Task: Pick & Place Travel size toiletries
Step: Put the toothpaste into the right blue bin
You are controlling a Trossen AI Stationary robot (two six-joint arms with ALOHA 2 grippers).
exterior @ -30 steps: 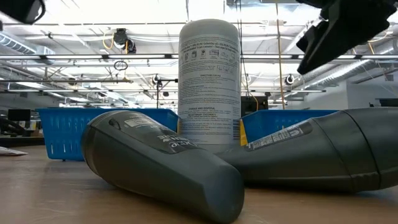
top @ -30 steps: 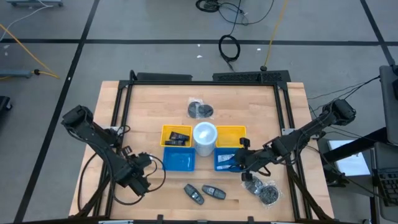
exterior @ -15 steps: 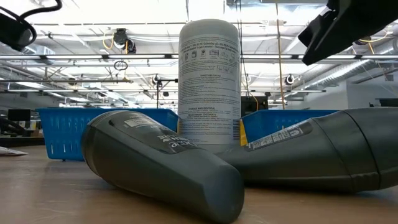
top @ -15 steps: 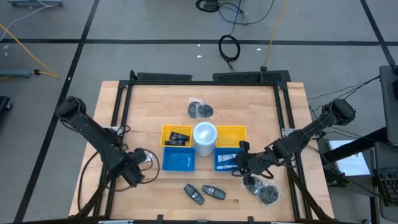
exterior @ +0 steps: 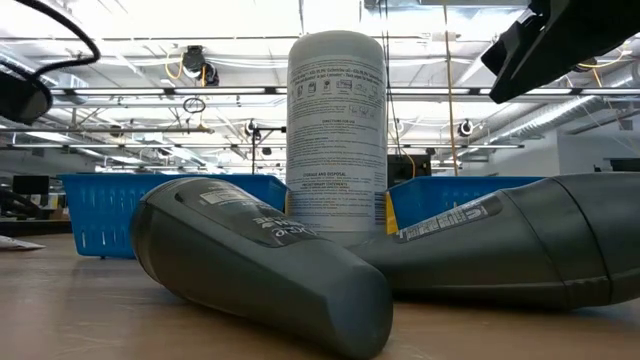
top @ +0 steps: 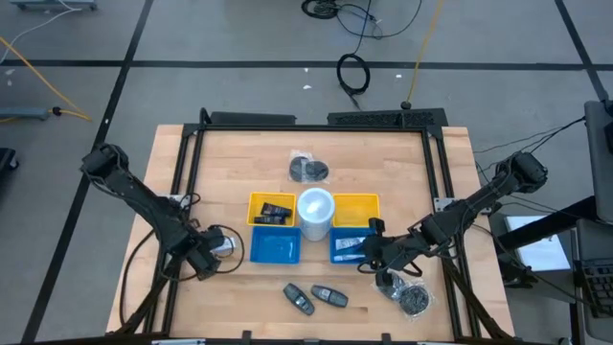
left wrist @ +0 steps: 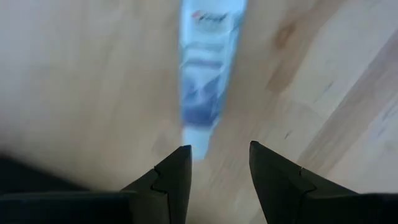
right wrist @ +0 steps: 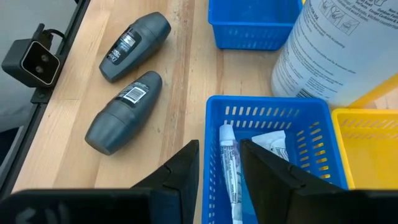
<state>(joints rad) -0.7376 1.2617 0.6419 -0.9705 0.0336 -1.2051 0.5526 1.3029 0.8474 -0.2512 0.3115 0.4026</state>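
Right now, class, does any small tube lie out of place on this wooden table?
Yes. One small white tube with blue print lies loose on the bare wooden table, just ahead of the open left gripper. Another white tube lies in the blue basket under the open right gripper.

Both arms are dark, near black, built of slender tubular links joined by bulkier rounded joints; the left arm carries a black cable looping loosely beside its wrist, near the left edge of the wooden table; the right arm is of the same make, its cable running along the links; each ends in two matte black, wedge-shaped fingers with stepped, angular inner edges.
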